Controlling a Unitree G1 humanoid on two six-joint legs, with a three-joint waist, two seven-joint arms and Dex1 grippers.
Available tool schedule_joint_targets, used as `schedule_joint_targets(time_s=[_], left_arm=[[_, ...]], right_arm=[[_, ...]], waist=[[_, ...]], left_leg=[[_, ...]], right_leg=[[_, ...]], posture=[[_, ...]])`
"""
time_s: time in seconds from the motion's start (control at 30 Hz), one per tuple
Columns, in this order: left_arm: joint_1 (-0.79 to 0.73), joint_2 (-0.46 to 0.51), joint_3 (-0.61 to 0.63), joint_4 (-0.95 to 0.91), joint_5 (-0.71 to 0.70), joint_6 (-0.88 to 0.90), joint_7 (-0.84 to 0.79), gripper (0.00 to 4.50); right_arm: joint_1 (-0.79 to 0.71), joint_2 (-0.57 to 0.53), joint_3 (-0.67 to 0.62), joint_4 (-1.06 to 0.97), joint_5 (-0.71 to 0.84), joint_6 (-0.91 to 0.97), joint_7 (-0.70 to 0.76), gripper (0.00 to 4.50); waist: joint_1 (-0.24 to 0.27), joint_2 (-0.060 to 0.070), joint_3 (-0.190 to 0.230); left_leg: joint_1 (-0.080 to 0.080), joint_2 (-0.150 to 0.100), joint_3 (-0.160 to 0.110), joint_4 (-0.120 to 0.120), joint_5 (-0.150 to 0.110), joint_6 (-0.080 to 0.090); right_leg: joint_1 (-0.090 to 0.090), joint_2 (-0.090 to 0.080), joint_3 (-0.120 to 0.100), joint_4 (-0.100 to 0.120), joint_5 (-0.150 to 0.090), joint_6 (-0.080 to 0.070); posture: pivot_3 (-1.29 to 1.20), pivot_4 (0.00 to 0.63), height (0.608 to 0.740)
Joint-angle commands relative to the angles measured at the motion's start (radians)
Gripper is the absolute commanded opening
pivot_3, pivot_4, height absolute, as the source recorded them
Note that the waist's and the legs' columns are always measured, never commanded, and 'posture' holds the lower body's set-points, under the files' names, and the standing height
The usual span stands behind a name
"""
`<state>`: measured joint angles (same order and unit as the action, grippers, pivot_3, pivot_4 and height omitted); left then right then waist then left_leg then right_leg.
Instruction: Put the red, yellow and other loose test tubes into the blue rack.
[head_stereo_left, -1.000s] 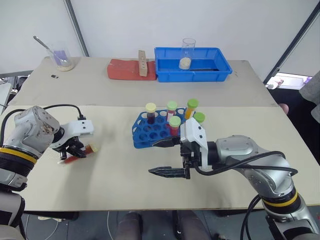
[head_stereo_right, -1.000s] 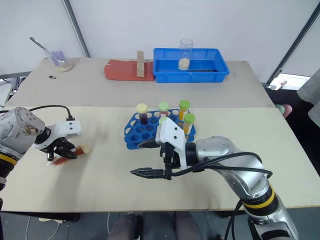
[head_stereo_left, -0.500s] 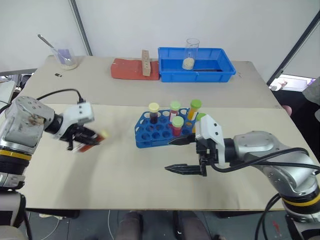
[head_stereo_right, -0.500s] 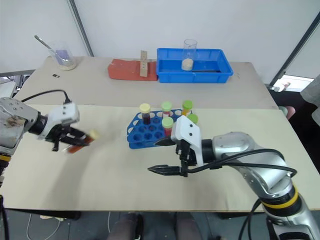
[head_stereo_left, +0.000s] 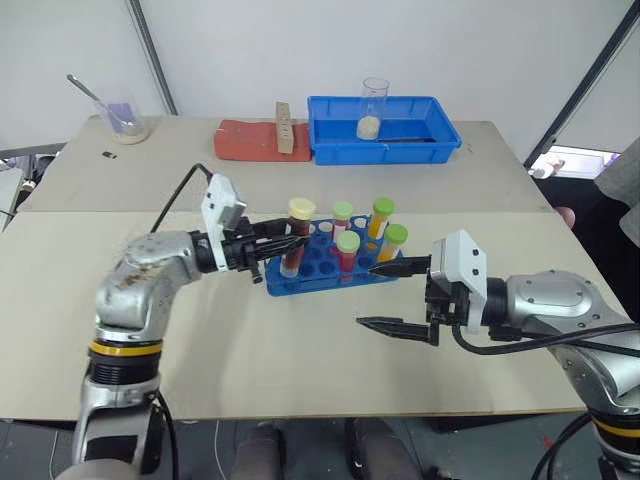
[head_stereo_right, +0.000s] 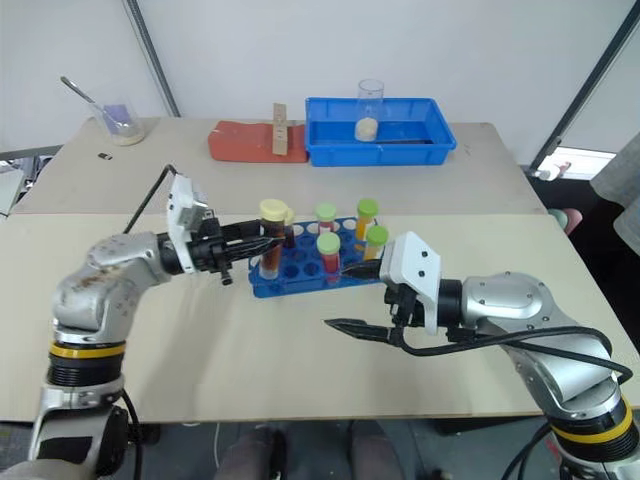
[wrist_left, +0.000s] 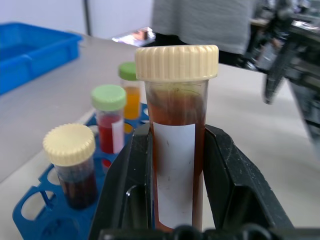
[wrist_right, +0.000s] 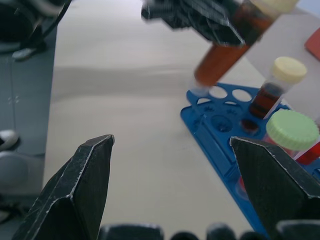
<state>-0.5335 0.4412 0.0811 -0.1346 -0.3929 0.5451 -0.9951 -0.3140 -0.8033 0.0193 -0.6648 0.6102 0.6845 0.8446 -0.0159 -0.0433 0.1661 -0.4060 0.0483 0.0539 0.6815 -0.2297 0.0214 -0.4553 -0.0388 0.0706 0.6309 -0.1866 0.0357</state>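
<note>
— How many test tubes are seen, and where is the one being carried?

— Six are counted. One tube with a cream cap (head_stereo_left: 301, 208) and reddish-brown liquid is clamped between the fingers of the left tool (head_stereo_left: 280, 243) and is held upright over the left end of the blue rack (head_stereo_left: 290, 281). In the left wrist view the two black fingers (wrist_left: 227, 175) are pressed against both sides of its white label.

— And the rest?

— Five tubes are seated in the rack: one with a cream cap (wrist_left: 69, 144) holding dark liquid, and four with green caps (head_stereo_left: 348, 241). Of the green-capped ones, two are filled with red liquid and two with orange.

— How is the right tool (head_stereo_left: 392, 296) set?

— Its two fingers are spread wide apart and nothing is held between them. It is kept above the worktop (head_stereo_left: 300, 380), just in front of the right end of the rack, pointing towards the left arm.

— What else is counted on the worktop?

— At the far side, one blue tray (head_stereo_left: 385, 130) with one clear beaker (head_stereo_left: 375, 106) in it, one red pad (head_stereo_left: 244, 140) with one wooden block (head_stereo_left: 286, 127), and one glass cup (head_stereo_left: 125, 119) holding a spoon.
</note>
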Motion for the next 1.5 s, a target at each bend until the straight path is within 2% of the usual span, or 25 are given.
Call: schedule_joint_targets(time_s=[0.03, 0.37, 0.8, 1.17, 1.23, 1.3, 1.4, 1.43, 1.5], left_arm=[[0.010, -0.032, -0.013, 0.033, 0.045, -0.146, 0.064, 0.93], [0.063, -0.099, -0.075, 0.118, 0.071, -0.281, 0.116, 0.93], [0.080, -0.124, -0.123, 0.185, 0.100, -0.377, 0.151, 0.93], [0.135, -0.110, -0.109, 0.170, 0.100, -0.406, 0.183, 0.93], [0.147, -0.090, -0.105, 0.155, 0.088, -0.385, 0.170, 1.97], [0.161, -0.064, -0.100, 0.126, 0.081, -0.373, 0.160, 2.73], [0.197, -0.002, -0.082, 0.057, 0.076, -0.336, 0.161, 4.21], [0.213, 0.019, -0.071, 0.028, 0.071, -0.318, 0.162, 4.44], [0.260, 0.088, -0.045, -0.050, 0.068, -0.276, 0.155, 4.44]], right_arm=[[0.021, 0.000, -0.035, -0.047, -0.009, 0.006, -0.050, 4.14], [0.064, -0.008, -0.055, -0.080, 0.005, 0.059, -0.137, 4.14], [0.077, -0.001, -0.067, -0.099, 0.021, 0.085, -0.169, 4.14], [0.075, 0.009, -0.080, -0.083, 0.016, 0.077, -0.189, 4.14], [0.074, 0.009, -0.086, -0.075, 0.014, 0.071, -0.183, 4.14], [0.076, 0.008, -0.090, -0.065, 0.010, 0.064, -0.176, 4.14], [0.076, 0.003, -0.090, -0.050, 0.000, 0.054, -0.162, 4.14], [0.077, 0.001, -0.092, -0.046, -0.001, 0.051, -0.158, 4.14], [0.083, -0.012, -0.113, -0.030, 0.001, 0.042, -0.137, 4.14]], waist=[[0.002, 0.000, 0.000], [0.001, 0.000, 0.000], [0.001, 0.000, 0.000], [-0.002, 0.000, 0.000], [-0.003, 0.000, 0.000], [-0.004, 0.000, 0.000], [-0.003, 0.000, 0.000], [-0.002, 0.000, 0.000], [-0.003, 0.000, 0.000]], left_leg=[[0.000, 0.000, 0.000, 0.000, 0.000, 0.000], [-0.001, 0.000, 0.001, 0.000, 0.000, 0.000], [0.000, 0.000, 0.000, 0.000, 0.000, 0.000], [0.000, 0.000, 0.000, 0.000, 0.000, 0.000], [0.000, 0.000, 0.000, 0.000, 0.000, 0.000], [0.000, 0.000, 0.000, 0.000, 0.000, 0.000], [0.000, 0.000, 0.000, -0.001, 0.000, 0.000], [0.000, 0.001, 0.000, -0.001, 0.000, 0.000], [0.000, 0.001, 0.001, -0.001, 0.000, 0.000]], right_leg=[[0.000, 0.000, 0.000, -0.001, 0.000, 0.000], [0.000, 0.000, 0.001, -0.002, 0.001, -0.001], [0.001, 0.000, 0.001, -0.002, 0.001, 0.000], [0.001, 0.000, 0.000, -0.002, 0.001, 0.000], [0.001, 0.000, 0.001, -0.002, 0.001, 0.000], [0.001, 0.000, 0.001, -0.002, 0.001, 0.000], [0.000, 0.000, 0.000, -0.002, 0.000, 0.000], [0.000, 0.000, 0.000, -0.002, 0.000, 0.000], [0.000, 0.000, 0.000, -0.002, 0.000, 0.000]], posture=[[0.00, 0.150, 0.740], [0.00, 0.150, 0.740], [0.00, 0.150, 0.740], [0.00, 0.150, 0.740], [0.00, 0.150, 0.740], [0.00, 0.150, 0.740], [0.00, 0.150, 0.740], [0.00, 0.150, 0.740], [0.00, 0.150, 0.740]])
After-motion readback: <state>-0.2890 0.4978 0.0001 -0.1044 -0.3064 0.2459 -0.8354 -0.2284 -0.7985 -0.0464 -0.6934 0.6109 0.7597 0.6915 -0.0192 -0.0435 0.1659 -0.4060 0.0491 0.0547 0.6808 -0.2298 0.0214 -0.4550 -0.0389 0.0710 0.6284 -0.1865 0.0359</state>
